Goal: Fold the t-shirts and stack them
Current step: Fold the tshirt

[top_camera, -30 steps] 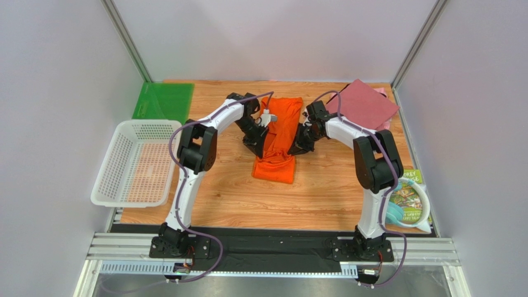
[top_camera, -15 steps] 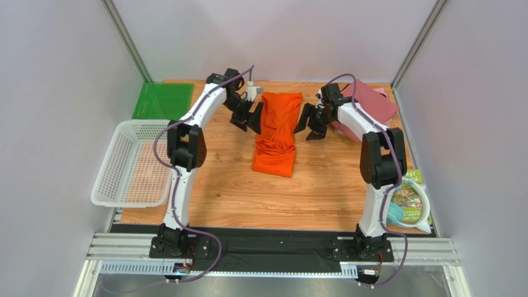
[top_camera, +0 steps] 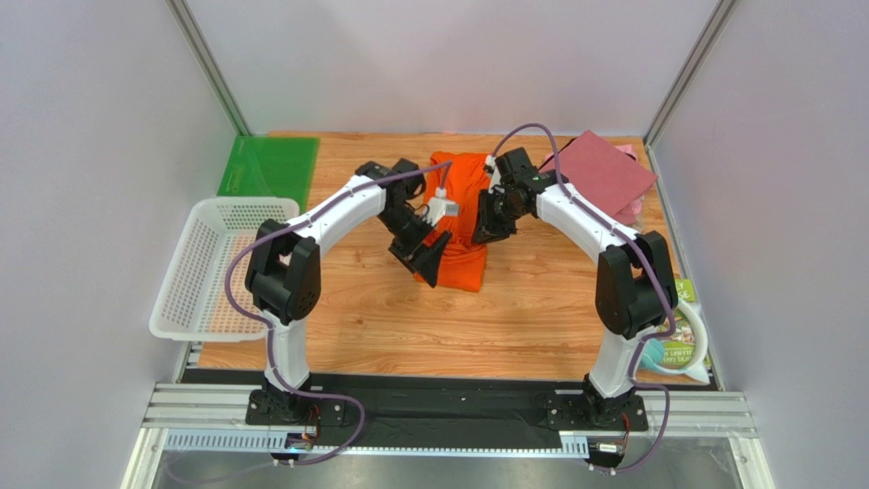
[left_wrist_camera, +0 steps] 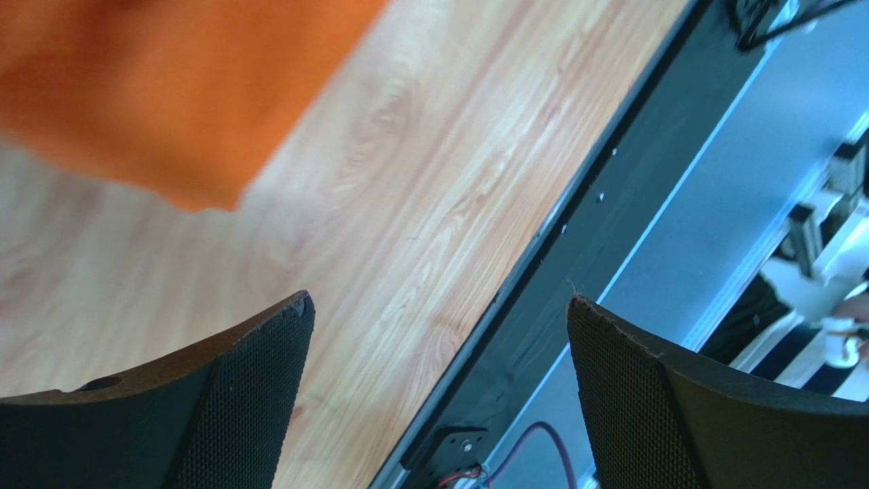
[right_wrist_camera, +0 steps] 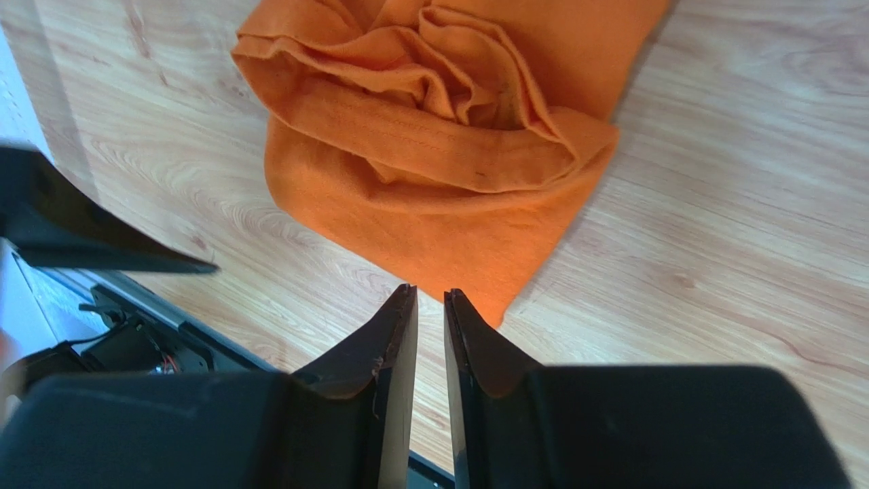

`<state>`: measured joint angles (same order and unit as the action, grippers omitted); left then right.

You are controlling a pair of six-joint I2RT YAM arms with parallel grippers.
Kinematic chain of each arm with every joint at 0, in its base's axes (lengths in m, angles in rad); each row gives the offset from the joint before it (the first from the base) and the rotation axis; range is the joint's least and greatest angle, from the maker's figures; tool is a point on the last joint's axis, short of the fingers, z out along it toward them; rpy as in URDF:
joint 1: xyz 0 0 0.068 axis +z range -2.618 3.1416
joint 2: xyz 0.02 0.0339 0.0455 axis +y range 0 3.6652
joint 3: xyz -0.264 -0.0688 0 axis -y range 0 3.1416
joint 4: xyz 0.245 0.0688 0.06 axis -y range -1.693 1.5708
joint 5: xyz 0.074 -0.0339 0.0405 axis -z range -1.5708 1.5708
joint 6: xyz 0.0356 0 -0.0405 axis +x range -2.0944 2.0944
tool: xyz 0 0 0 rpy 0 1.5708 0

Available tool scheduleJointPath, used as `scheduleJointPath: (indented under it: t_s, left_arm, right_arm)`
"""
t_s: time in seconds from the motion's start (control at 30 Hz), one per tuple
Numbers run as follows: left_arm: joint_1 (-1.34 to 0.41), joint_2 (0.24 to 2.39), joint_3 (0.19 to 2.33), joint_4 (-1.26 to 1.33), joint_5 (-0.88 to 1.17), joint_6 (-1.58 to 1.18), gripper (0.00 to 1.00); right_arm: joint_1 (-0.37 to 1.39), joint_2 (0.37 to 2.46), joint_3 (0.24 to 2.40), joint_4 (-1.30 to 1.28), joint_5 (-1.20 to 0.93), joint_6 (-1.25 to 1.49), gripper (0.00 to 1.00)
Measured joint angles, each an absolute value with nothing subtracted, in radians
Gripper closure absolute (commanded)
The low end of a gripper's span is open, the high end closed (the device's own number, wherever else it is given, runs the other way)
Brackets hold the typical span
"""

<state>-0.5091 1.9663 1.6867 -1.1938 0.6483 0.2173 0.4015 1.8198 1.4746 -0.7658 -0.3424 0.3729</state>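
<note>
At the left edge we are seeing a white mesh basket [top_camera: 219, 267] sitting partly on the wooden counter [top_camera: 530, 306], with a flat green sheet [top_camera: 270, 166] lying just behind it in the far left corner.

Moving inward, the left end effector [top_camera: 420, 263] is hanging over the near left corner of the orange t-shirt [top_camera: 464, 194]. In its wrist view we are finding its fingers [left_wrist_camera: 235, 397] spread wide and released, with only bare wood and the counter's dark front edge between them. A blurred corner of the shirt is showing at the upper left.

The orange t-shirt is lying in the middle of the counter toward the far side, bunched into loose folds [right_wrist_camera: 449, 112].

The right end effector [right_wrist_camera: 429, 293] is pointing down beside the shirt's near corner. Its fingers are all but clenched, leaving only a thin slit, and they are gripping no cloth.

Further right, a maroon t-shirt [top_camera: 602, 173], folded into a flat square, is resting on a pale pink one [top_camera: 626, 150] at the far right corner. A printed packet [top_camera: 673, 331] is lying at the near right edge.
</note>
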Motion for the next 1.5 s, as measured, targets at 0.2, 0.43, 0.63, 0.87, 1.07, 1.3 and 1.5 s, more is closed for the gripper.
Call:
scheduleJointPath:
  t_s: [0.2,0.43,0.63,0.87,1.07,1.3,1.5]
  left_arm:
    - [-0.583,1.887,1.488,-1.072,0.64,0.245,0.02]
    - [-0.572,1.811,1.445,-0.91,0.616,0.23,0.02]
    - [-0.577,1.745,1.348,-0.707,0.573,0.167,0.03]
    - [-0.596,1.847,1.356,-0.631,0.515,0.15,0.04]
    - [-0.601,1.87,1.364,-0.642,0.499,0.154,0.04]
    - [-0.599,1.869,1.365,-0.649,0.469,0.162,0.04]
    - [-0.526,1.863,1.392,-0.641,0.519,0.12,0.08]
  right_arm:
    - [0.418,1.909,1.482,-0.76,-0.408,0.384,0.81]
    - [0.422,2.071,1.577,-0.757,-0.516,0.418,0.8]
    - [0.437,2.152,1.66,-0.755,-0.564,0.439,0.81]
    - [0.435,2.24,1.835,-0.79,-0.556,0.439,0.82]
    - [0.403,2.387,2.129,-0.855,-0.51,0.409,0.81]
    - [0.341,2.45,2.252,-0.92,-0.435,0.386,0.78]
    - [0.33,2.239,1.939,-0.908,-0.402,0.368,0.76]
